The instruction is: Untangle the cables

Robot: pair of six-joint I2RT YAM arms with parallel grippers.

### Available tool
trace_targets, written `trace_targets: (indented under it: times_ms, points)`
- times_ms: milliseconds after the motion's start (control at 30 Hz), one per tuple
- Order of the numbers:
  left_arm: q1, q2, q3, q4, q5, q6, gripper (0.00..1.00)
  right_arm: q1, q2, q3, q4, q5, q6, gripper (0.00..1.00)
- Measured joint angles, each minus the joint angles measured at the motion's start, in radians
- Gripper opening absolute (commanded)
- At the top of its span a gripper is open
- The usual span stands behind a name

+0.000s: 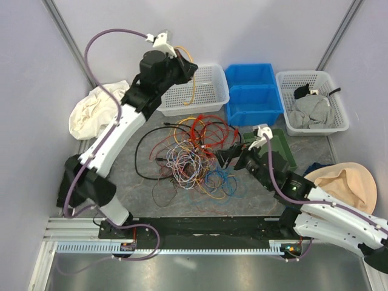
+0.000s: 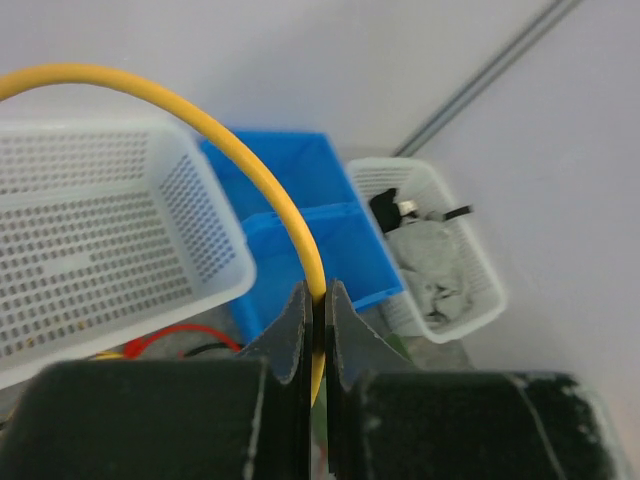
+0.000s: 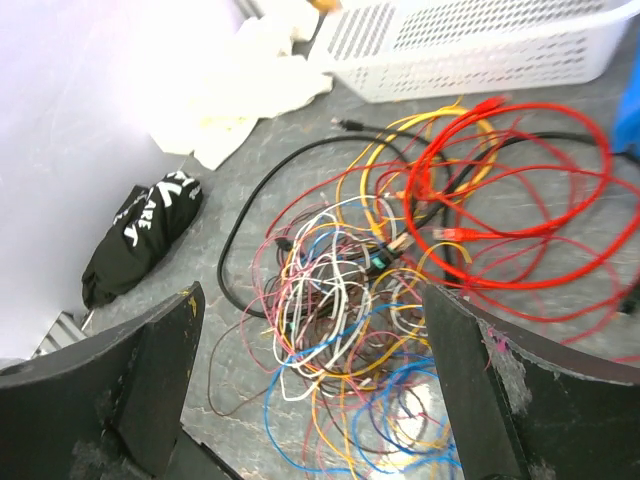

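A grey table (image 1: 254,197) stands between pale walls. The cables (image 1: 191,154) lie tangled at its middle, the heap longer from left to right, with red loops far right and a black loop left. The left gripper (image 2: 318,300), high over the white basket (image 1: 209,100), pinches one yellow cable (image 2: 265,180) that arches leftward. The right gripper (image 3: 312,300) gapes wide just right of the heap. Bare table shows on the near side.
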Motion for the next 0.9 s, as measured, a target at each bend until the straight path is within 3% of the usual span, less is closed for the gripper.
trace_targets:
  times_ms: [400,433,467,500,567,600,767,900]
  points:
    - [0.074,0.575,0.531,-0.071,-0.056,0.064,0.02,0.000,-0.197,-0.016,-0.201,0.068,-0.019,0.98]
    - [0.082,0.605,0.558,-0.073,-0.059,0.065,0.07,0.000,-0.207,-0.019,-0.206,0.071,-0.019,0.98]
    - [0.090,0.630,0.576,-0.072,-0.061,0.066,0.21,0.000,-0.217,-0.024,-0.212,0.076,-0.020,0.98]
    - [0.098,0.648,0.587,-0.072,-0.060,0.066,0.49,0.000,-0.225,-0.028,-0.220,0.079,-0.022,0.98]
    - [0.114,0.676,0.594,-0.076,-0.057,0.076,0.65,0.000,-0.233,-0.031,-0.229,0.093,-0.029,0.98]
    - [0.122,0.686,0.593,-0.083,-0.056,0.071,0.99,0.000,-0.232,-0.031,-0.232,0.103,-0.038,0.98]
    - [0.140,0.676,0.558,-0.087,-0.066,0.079,1.00,0.000,-0.225,-0.031,-0.237,0.126,-0.065,0.98]
    - [0.109,0.544,0.407,-0.088,-0.104,0.110,1.00,0.000,-0.227,-0.037,-0.243,0.138,-0.082,0.98]
